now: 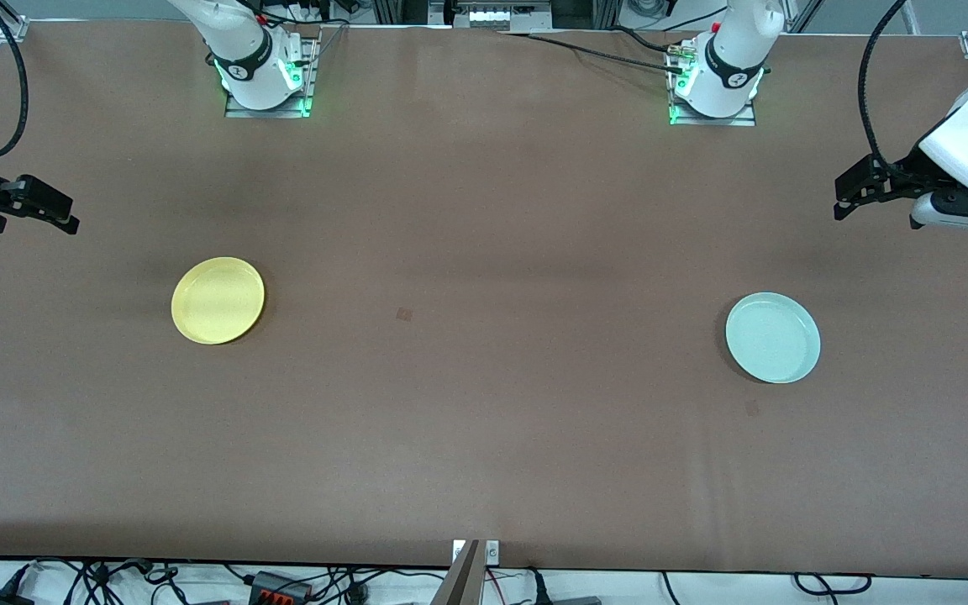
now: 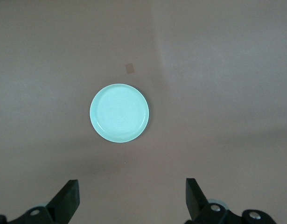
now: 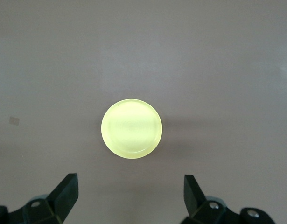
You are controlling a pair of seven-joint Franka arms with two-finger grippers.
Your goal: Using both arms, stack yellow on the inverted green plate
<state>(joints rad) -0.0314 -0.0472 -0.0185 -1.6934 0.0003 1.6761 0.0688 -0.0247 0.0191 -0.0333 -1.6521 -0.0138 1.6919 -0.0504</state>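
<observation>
1. Over the bench's (image 1: pixel 484 210) edge at the right arm's end, the right claw (image 1: pixel 64 220) hangs in the air, its black fingers pointing straight down at the bench; the right arm (image 1: pixel 240 50) rises from its base at the edge where both bases stand.
2. From the right wrist view, the right claw (image 3: pixel 129 196) has its two fingers (image 3: pixel 66 193) spread wide, and nothing sits between them.
3. At the left arm's end, the left claw (image 1: pixel 849 197) hangs over the bench edge on a white wrist, its black fingers likewise pointing straight down; the left arm (image 1: pixel 723 59) stands on its base along the same edge as the other.
4. From the left wrist view, the left claw (image 2: pixel 132 198) is also fully spread, fingers (image 2: pixel 67 198) wide apart and holding nothing.
5. The yellow (image 1: pixel 218 300) plate lies flat on the bench toward the right arm's end, rim up, well apart from the right claw and nearer to the front camera than the bases.
6. The green plate (image 1: pixel 772 337) lies flat toward the left arm's end, rim up and hollow showing, so not inverted.
7. The two plates lie well apart, the green plate slightly nearer to the front camera.
8. A small darker square mark (image 1: pixel 404 314) shows on the brown bench cover between the plates.
</observation>
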